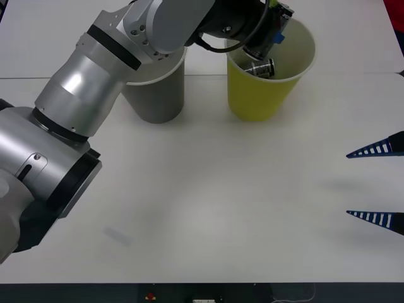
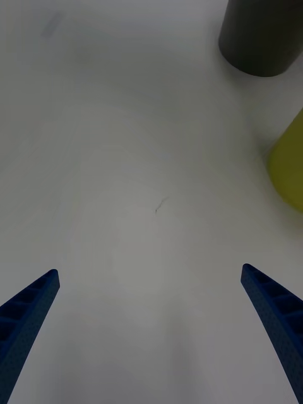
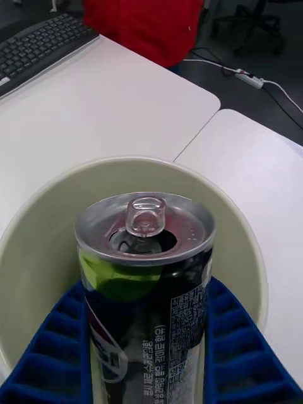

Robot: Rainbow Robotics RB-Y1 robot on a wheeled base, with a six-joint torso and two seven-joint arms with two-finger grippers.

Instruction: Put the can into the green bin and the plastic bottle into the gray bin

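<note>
Near the bench's point(image 1: 208, 208) right edge, right gripper point(image 1: 377, 183) hovers idle, fingers spread, nothing between them. Farther back, left gripper point(image 1: 264, 55) reaches into the green bin's point(image 1: 259, 98) mouth, blue fingers point(image 3: 246, 353) clamped on both sides of the can point(image 3: 148, 284), its bottom end pointing into the bin. Gray bin point(image 1: 158, 98) stands just left of the green one.

A white counter point(image 1: 208, 208) carries the gray bin point(image 1: 158, 95) and the green bin point(image 1: 262, 95); they stand upright, side by side.
</note>
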